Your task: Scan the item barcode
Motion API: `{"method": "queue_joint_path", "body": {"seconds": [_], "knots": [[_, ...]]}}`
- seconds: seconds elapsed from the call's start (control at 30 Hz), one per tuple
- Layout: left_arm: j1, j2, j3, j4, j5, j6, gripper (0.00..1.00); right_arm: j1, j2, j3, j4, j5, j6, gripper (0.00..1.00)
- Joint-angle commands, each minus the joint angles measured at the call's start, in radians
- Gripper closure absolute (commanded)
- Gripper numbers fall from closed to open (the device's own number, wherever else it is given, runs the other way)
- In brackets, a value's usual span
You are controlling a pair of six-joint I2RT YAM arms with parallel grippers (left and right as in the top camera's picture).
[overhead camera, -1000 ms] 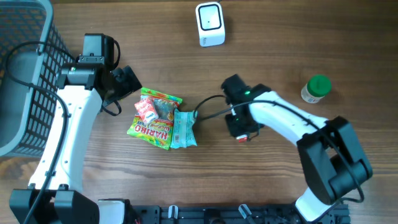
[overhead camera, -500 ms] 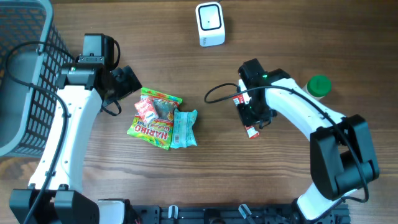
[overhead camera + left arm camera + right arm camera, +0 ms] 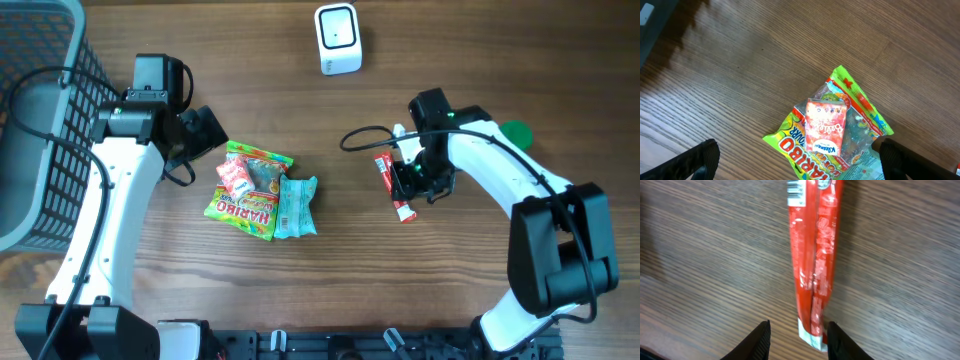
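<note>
Swinging away from the pile [image 3: 258, 190] at 9 o'clock, the right hand [image 3: 799, 326] has taken the red packet [image 3: 395, 187] toward 3 o'clock. A second ago it was already clear of the pile. Now the packet lies by itself on the counter [image 3: 480, 60], well apart from the other snacks. Over the last half second the packet has hardly shifted while the arm went on rightward, so it looks set down rather than carried.

The right hand is part-spread astride the packet's near end, with a gap on one side, so it seems not to be pinching. The left hand [image 3: 205, 130] is spread wide and idle just beside the pile.

The barcode [image 3: 796, 191] faces up at the packet's far end. The scanner [image 3: 337, 38] stands at 12 o'clock, some way from the packet. The item is singled out, but by my reading the scan is not yet done.
</note>
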Motion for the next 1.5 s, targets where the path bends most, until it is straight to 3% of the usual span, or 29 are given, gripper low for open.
{"method": "queue_joint_path", "body": {"seconds": [0.0, 0.43, 1.3, 1.4, 1.47], "knots": [[0.005, 0.006, 0.000, 0.003, -0.006, 0.011, 0.00, -0.002, 0.000, -0.043, 0.027, -0.017, -0.019, 0.62], [0.005, 0.006, 0.000, 0.003, -0.006, 0.011, 0.00, -0.002, 0.000, -0.054, 0.041, 0.034, 0.012, 0.67], [0.005, 0.006, 0.000, 0.003, -0.006, 0.011, 0.00, -0.017, 0.005, -0.133, 0.127, 0.037, 0.031, 0.64], [0.005, 0.006, 0.000, 0.003, -0.006, 0.011, 0.00, -0.017, 0.005, -0.133, 0.140, 0.037, 0.031, 0.73], [0.005, 0.006, 0.000, 0.003, -0.006, 0.011, 0.00, -0.017, 0.005, -0.133, 0.141, 0.036, 0.018, 0.85]]}}
